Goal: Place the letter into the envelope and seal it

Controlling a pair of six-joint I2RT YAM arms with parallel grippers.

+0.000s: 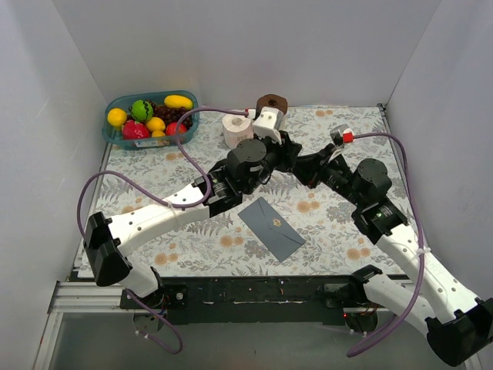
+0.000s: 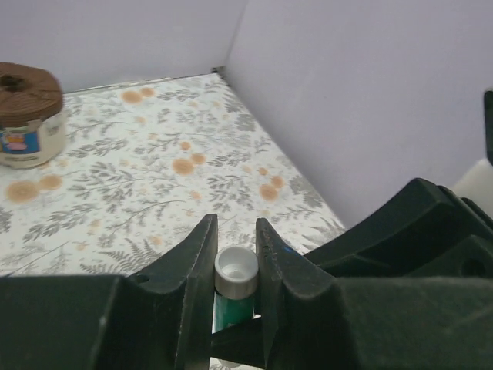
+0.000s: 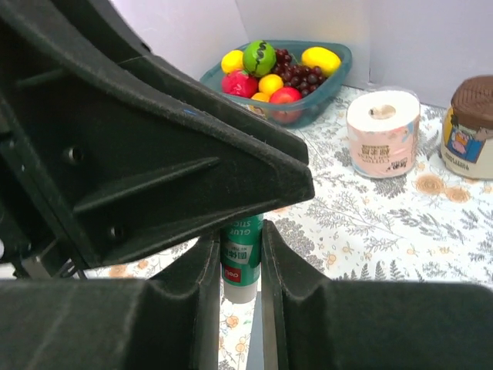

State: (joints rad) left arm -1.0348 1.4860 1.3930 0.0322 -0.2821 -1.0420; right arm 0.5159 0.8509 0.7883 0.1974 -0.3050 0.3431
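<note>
Glue stick (image 2: 236, 270) mostly out of sight
Right fingers hide its lower tube; from above the 2 arms (image 1: 254, 163) cover it; beyond it, the brown-lidded jar (image 2: 27, 108) is cut off.

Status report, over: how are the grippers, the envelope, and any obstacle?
Both shut on one glue stick: left gripper, right gripper. Flat on the table, untouched: envelope. No letter in view.
</note>
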